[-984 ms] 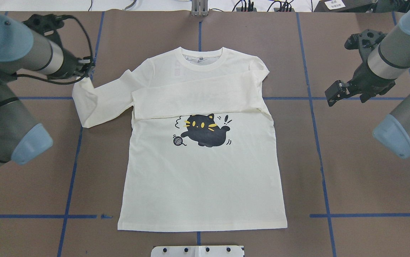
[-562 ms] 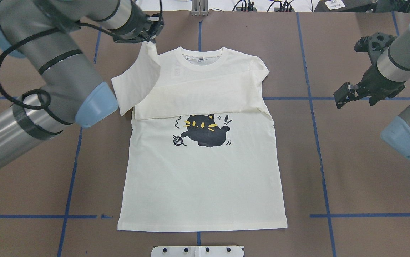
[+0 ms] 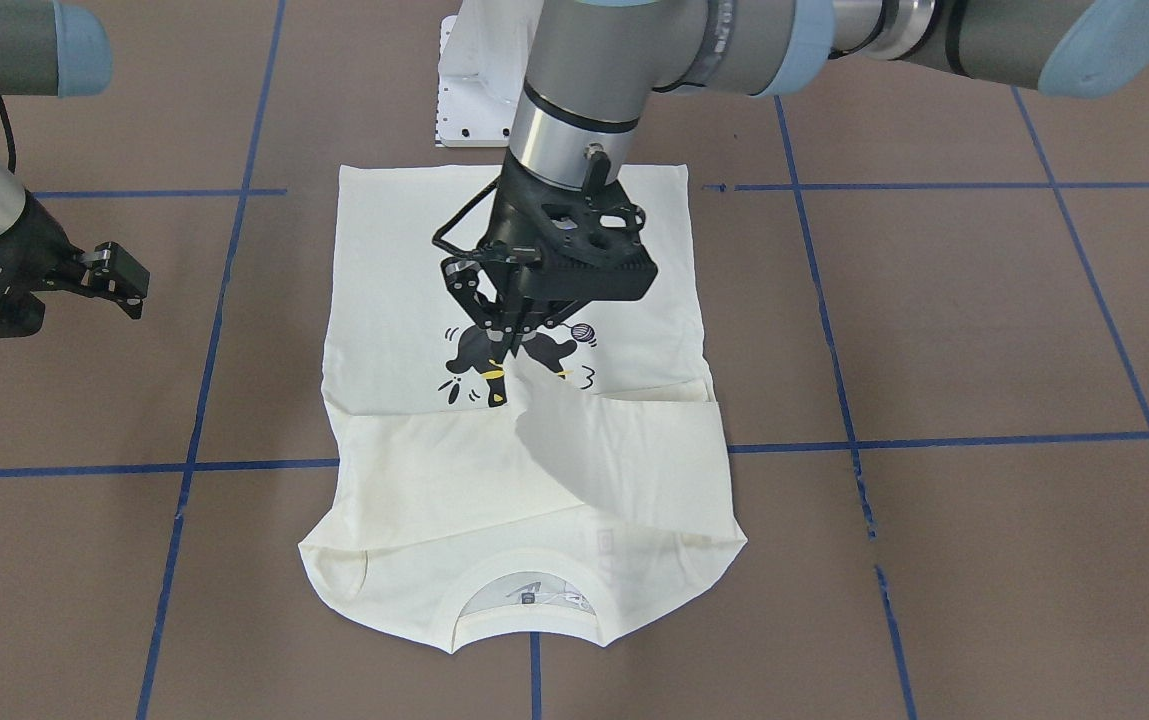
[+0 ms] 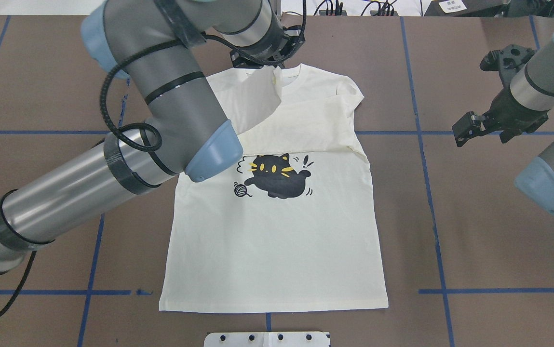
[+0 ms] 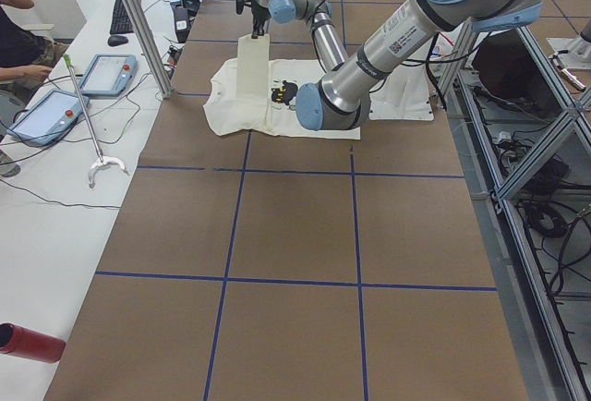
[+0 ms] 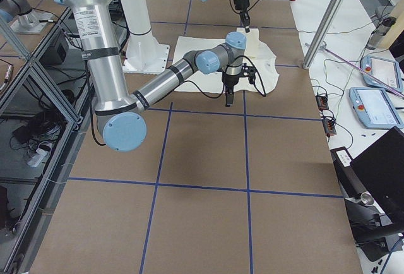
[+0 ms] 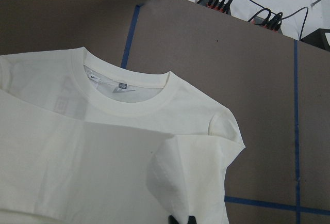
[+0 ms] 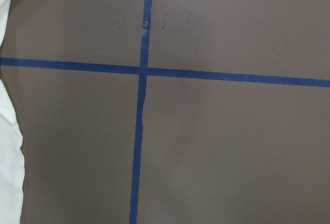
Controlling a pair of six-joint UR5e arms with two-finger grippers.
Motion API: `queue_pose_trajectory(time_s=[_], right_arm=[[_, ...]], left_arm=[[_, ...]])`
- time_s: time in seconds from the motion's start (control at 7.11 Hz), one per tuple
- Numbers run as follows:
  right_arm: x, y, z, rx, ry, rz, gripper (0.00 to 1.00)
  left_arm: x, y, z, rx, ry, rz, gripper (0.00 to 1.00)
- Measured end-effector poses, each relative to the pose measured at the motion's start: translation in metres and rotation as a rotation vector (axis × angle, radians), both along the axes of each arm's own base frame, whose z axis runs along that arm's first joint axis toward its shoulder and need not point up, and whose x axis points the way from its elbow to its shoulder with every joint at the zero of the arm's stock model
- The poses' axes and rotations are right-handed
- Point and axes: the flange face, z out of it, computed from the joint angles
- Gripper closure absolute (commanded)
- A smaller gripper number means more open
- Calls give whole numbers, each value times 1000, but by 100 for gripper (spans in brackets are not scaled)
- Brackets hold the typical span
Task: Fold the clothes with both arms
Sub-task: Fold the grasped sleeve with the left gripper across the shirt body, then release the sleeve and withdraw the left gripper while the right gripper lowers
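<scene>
— Found the T-shirt (image 4: 277, 241) where?

— Spread flat in the middle of the counter (image 4: 474, 217), cat print (image 4: 277, 176) up, collar (image 7: 129, 108) pointing away from the robot's base.

— Counted anything as done?

— Counted one fold: found the folded sleeve (image 4: 305, 127) laid across the chest from the robot's right side, just above the print.

— And the left tool (image 3: 501, 355)?

— Saw it clamped on the cuff of the second sleeve (image 3: 584, 450), lifted clear above the chest, with the rest of that sleeve hanging down to its shoulder. Judged this the step in hand, only half made.

— Noticed the right tool (image 4: 467, 129) doing anything?

— Nothing. Hung over bare counter, well apart from the shirt's right edge, and held no cloth. Could call its jaws wide apart.

— Reckoned how much left?

— Most of it. Needed the second sleeve laid down over the first, then the body folded, probably hem toward collar with both tools. Found the hem flat and untouched.
</scene>
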Motion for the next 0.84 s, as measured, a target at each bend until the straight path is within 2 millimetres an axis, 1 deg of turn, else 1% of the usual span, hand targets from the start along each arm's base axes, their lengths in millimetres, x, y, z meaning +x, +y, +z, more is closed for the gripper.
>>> queue_pose_trajectory(time_s=[0.28,0.42,0.56,0.7,0.84], right_arm=[[-1,0,0,-1,0,-1,0],[-1,0,0,0,-1,-1,0],[-2,-1,-1,0,-2,-1,0],[-3,-3,-1,-2,-2,-2,0],[-4,-4,0,-5,-2,-1,0]], left_arm=[[57,-14,2,-39,-1,-24,100],[87,-13,2,-63,-2,-37,60],[125,-9,3,-82,-2,-69,1],[160,-8,4,-89,24,-105,0],[175,-8,4,-81,56,-121,0]])
